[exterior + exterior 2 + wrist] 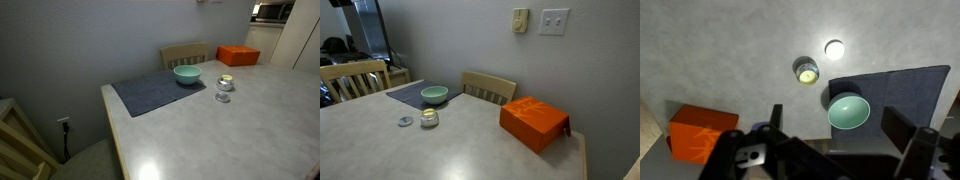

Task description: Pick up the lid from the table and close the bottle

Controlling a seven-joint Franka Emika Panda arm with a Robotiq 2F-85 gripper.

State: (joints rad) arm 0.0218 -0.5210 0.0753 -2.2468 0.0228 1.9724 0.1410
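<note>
The table [260, 130] bears all items. The grey mat [155, 93] lies beneath the teal bowl [187, 74], which stands at the mat's edge. The orange box [238, 55] rests well apart from the bowl. The bottle [225, 83] stands uncapped near the bowl, off the mat. The lid [223, 97] lies flat just beside the bottle, about as near the bowl. My gripper [837, 138] hangs above the bowl, jaws spread wide and grasping nothing.
</note>
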